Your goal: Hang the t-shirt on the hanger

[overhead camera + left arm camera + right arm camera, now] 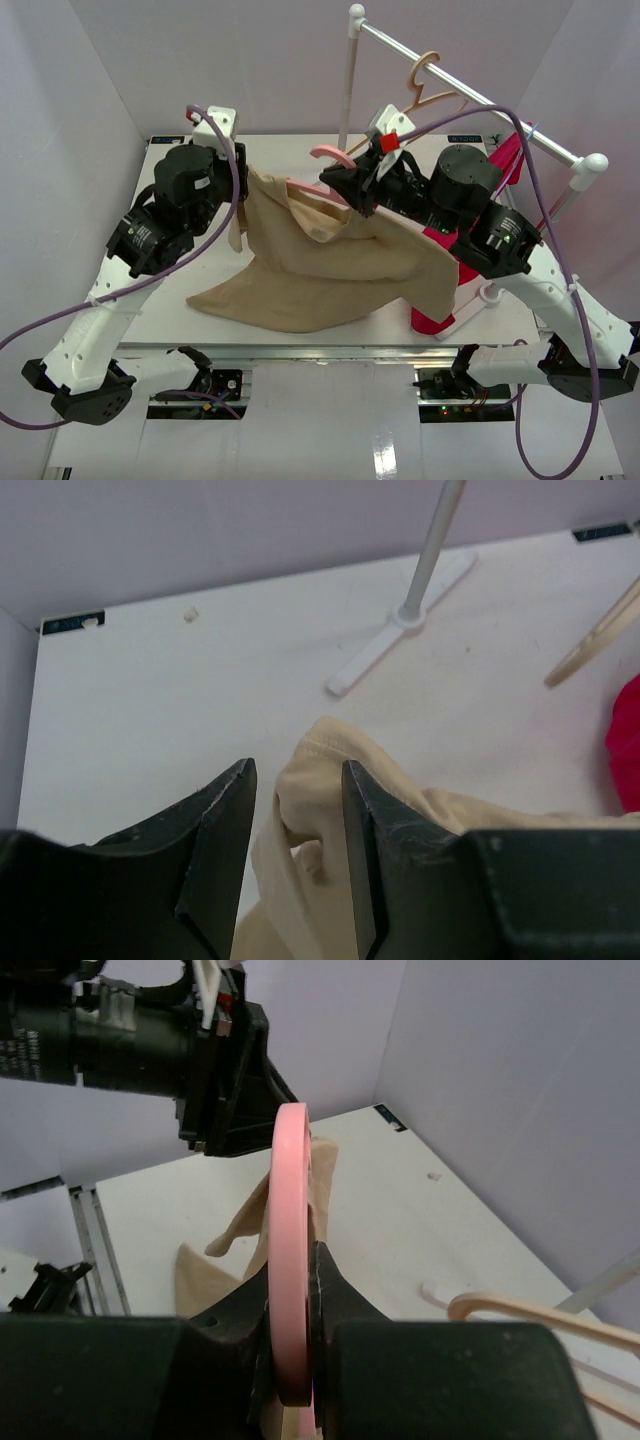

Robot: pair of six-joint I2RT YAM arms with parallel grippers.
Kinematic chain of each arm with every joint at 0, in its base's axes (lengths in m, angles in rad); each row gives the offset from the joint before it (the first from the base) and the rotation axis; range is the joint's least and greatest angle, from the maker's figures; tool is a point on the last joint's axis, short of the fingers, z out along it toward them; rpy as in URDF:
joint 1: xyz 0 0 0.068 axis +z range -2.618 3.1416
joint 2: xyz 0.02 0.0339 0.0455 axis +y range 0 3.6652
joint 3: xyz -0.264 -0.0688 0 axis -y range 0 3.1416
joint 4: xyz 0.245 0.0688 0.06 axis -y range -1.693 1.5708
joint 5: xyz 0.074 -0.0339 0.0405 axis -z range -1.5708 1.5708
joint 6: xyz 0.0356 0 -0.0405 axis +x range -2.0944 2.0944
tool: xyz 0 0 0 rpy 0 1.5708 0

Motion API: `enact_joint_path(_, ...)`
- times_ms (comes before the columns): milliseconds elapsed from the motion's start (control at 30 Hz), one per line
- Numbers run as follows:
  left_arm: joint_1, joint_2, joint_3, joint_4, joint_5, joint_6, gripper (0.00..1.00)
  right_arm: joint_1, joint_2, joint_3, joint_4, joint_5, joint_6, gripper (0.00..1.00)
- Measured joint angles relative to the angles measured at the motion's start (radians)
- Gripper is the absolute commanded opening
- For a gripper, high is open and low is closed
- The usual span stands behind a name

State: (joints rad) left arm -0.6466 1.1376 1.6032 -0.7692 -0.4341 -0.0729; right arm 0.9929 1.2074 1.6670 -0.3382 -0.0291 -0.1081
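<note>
The tan t-shirt [320, 260] hangs from the pink hanger [330, 152] above the table, and its lower part trails onto the white tabletop. My right gripper [352, 188] is shut on the hanger [290, 1180] near the base of its hook, the pink bar pinched between both fingers. My left gripper [240, 190] is at the shirt's left shoulder. In the left wrist view its jaws stand apart. A fold of the t-shirt [320, 750] sits between them against the right finger [365, 820], clear of the left one. More shirt cloth [200, 1270] shows below the hanger.
A white clothes rack [470, 90] crosses the back right, with a peach hanger [430, 85] on its rod. A magenta garment [440, 320] hangs at the right under the right arm. The rack's foot [400, 630] stands on the table beyond the left gripper.
</note>
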Motion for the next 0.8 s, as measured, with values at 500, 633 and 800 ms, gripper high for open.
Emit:
enact_joint_path(500, 0.003, -0.121, 0.028, -0.018, 0.47, 0.18, 0.54, -0.006, 0.072, -0.009, -0.029, -0.005, 0.029, 0.08)
enact_joint_path(633, 0.003, -0.135, -0.008, -0.027, 0.657, 0.224, 0.54, -0.005, 0.035, -0.095, -0.013, -0.096, 0.029, 0.08)
enact_joint_path(800, 0.003, -0.122, -0.029, -0.038, 0.885, 0.264, 0.51, -0.005, -0.023, -0.182, 0.026, -0.195, 0.036, 0.08)
